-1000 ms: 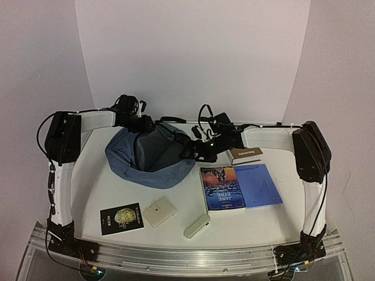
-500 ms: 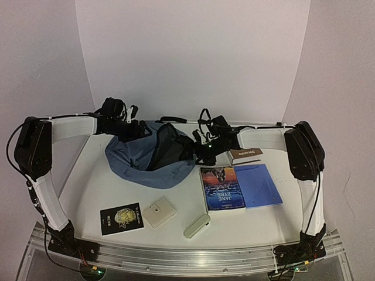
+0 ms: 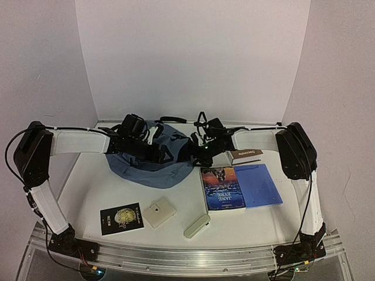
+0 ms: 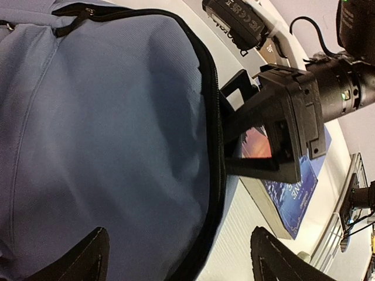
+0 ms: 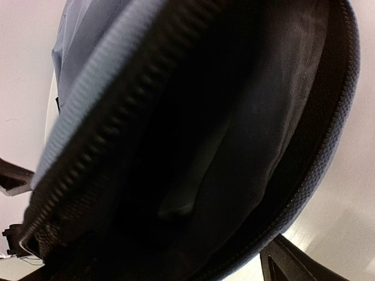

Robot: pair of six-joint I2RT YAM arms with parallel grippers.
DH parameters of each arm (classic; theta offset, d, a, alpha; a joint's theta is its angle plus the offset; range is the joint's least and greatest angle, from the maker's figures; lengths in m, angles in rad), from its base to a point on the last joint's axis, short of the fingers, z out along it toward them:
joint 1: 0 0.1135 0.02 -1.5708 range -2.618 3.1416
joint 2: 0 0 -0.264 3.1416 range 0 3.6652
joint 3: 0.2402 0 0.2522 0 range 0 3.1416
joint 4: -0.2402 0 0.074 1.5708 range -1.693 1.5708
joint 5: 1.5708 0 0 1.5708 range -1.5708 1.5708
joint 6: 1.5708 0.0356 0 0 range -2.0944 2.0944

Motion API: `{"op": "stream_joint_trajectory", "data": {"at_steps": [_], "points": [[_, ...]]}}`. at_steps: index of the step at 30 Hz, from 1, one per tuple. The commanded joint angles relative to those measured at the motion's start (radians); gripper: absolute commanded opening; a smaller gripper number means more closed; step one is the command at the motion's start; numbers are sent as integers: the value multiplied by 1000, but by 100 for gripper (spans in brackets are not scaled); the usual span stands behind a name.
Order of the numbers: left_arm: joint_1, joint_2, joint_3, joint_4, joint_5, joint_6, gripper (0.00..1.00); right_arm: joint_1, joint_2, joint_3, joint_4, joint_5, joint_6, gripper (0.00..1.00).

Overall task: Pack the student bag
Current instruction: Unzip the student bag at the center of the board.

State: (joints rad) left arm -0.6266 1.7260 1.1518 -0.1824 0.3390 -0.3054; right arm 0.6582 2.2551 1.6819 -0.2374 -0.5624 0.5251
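The slate-blue student bag (image 3: 140, 167) lies at the table's back centre, its flap lying down. My left gripper (image 3: 160, 154) is open just above the bag's top. In the left wrist view the blue fabric (image 4: 99, 140) and black zipper line lie between the spread fingertips (image 4: 92, 259). My right gripper (image 3: 195, 152) is at the bag's right edge and also shows in the left wrist view (image 4: 287, 134). The right wrist view looks into the bag's dark inside (image 5: 252, 129) past the zipper teeth. One fingertip (image 5: 293, 264) shows far to the right, so that gripper is open.
A Jane Eyre book (image 3: 222, 187) and a flat blue notebook (image 3: 258, 184) lie right of the bag, with a brown book (image 3: 245, 155) behind them. A black booklet (image 3: 121, 218), a cream square (image 3: 159, 212) and a pale green case (image 3: 197, 225) lie near the front.
My left gripper moved from the bag's back left to over its middle. The raised flap has dropped, so the dark opening shows less from above. The right gripper barely moved.
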Motion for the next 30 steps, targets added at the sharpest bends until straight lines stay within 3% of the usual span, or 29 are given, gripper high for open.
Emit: {"op": "stream_joint_trajectory", "data": {"at_steps": [1, 9, 15, 23, 30], "points": [[16, -33, 12, 34, -25, 60, 77, 11, 40, 31, 10, 17, 4, 86], [-11, 43, 36, -34, -159, 142, 65, 9, 45, -6, 80, -40, 11, 76], [-94, 120, 84, -109, -212, 253, 74, 8, 48, -21, 151, -88, 50, 74], [-119, 92, 34, -35, -191, 264, 86, 8, 56, -44, 221, -120, 108, 72], [-119, 141, 74, -7, -275, 228, 77, 8, 60, -59, 271, -150, 139, 71]]}}
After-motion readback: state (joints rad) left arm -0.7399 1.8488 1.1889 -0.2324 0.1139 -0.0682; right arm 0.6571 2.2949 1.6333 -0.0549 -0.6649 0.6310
